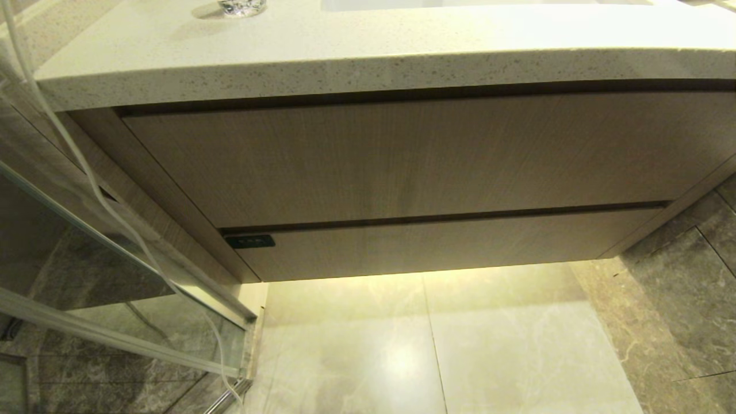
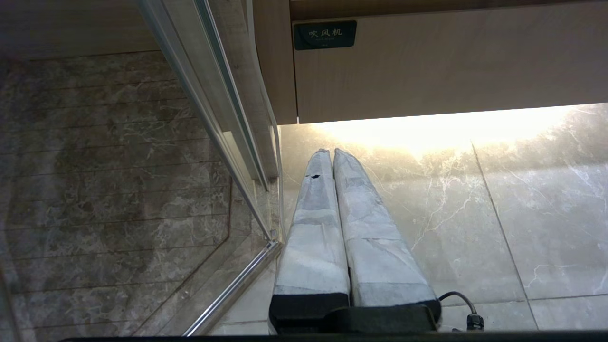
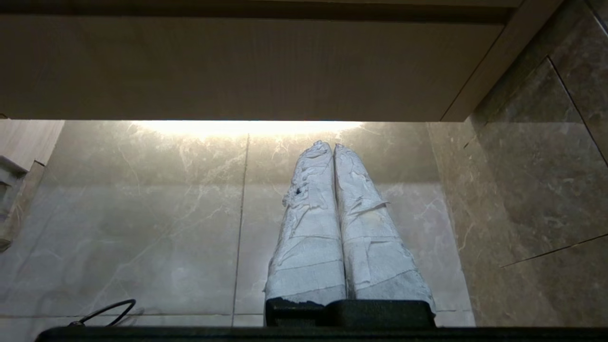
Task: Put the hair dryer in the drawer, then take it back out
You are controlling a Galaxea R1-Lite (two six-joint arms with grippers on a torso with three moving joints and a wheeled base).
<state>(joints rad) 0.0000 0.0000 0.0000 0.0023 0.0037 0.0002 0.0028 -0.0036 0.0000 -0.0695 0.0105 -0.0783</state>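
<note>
My right gripper (image 3: 332, 145) is pressed fully together, its two tape-wrapped fingers (image 3: 308, 247) touching along their length and holding nothing. It hangs low over the pale marble floor (image 3: 142, 228), pointing toward the lit gap under the cabinet, with the cabinet's lower wood front above it and the darker stone wall (image 3: 536, 180) off to one side.

My left gripper (image 2: 331, 152) is the same: fingers (image 2: 313, 237) flat against each other, empty, over the floor in front of the cabinet's left corner. Just above its tips sits the narrow lower drawer (image 2: 451, 66), which is pushed in flush, with a small dark label (image 2: 324, 34) at its left end. Beside that corner runs the glass shower partition (image 2: 223, 118) with its metal rail.

From my head, the cabinet shows both fronts closed: the narrow drawer (image 1: 448, 244) under the taller wood panel (image 1: 402, 161), all beneath the speckled stone countertop (image 1: 368, 54). A white cord (image 1: 86, 172) trails down past the cabinet's left side. I cannot see the hair dryer anywhere.
</note>
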